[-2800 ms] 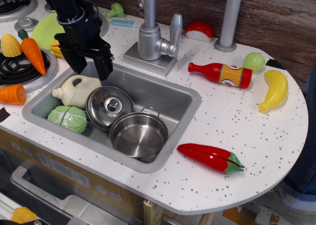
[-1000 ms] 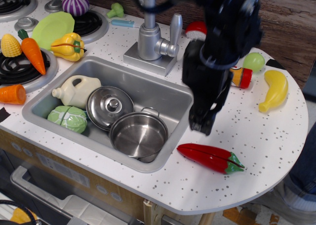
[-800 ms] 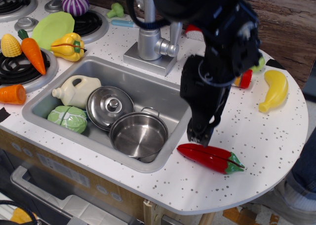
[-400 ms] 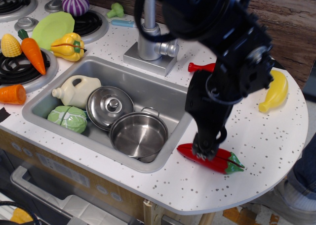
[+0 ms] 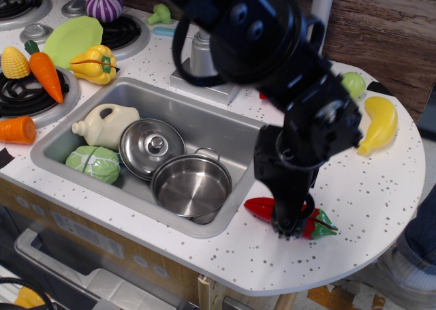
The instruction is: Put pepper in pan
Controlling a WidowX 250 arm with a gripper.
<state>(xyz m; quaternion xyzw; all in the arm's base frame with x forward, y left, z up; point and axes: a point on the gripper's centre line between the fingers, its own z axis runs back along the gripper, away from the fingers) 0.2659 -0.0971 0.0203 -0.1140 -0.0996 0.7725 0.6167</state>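
The red chili pepper [image 5: 259, 208] lies on the white counter right of the sink, its green stem cap [image 5: 325, 225] pointing right. My black gripper [image 5: 289, 225] is lowered straight onto the pepper's middle and hides it; I cannot tell how far the jaws are closed. The shiny steel pan [image 5: 191, 185] sits upright and empty in the sink's front right corner, left of the pepper.
The sink [image 5: 240, 136] also holds a domed steel lid [image 5: 151, 145], a white jug [image 5: 103, 125] and a green cabbage [image 5: 94, 163]. A banana [image 5: 379, 124] and a green ball [image 5: 353, 84] lie on the counter at right. A yellow bell pepper [image 5: 97, 64], carrots and corn lie at left.
My arm swung from the left side of the sink across to the right and came down onto the pepper. The pepper has not moved.
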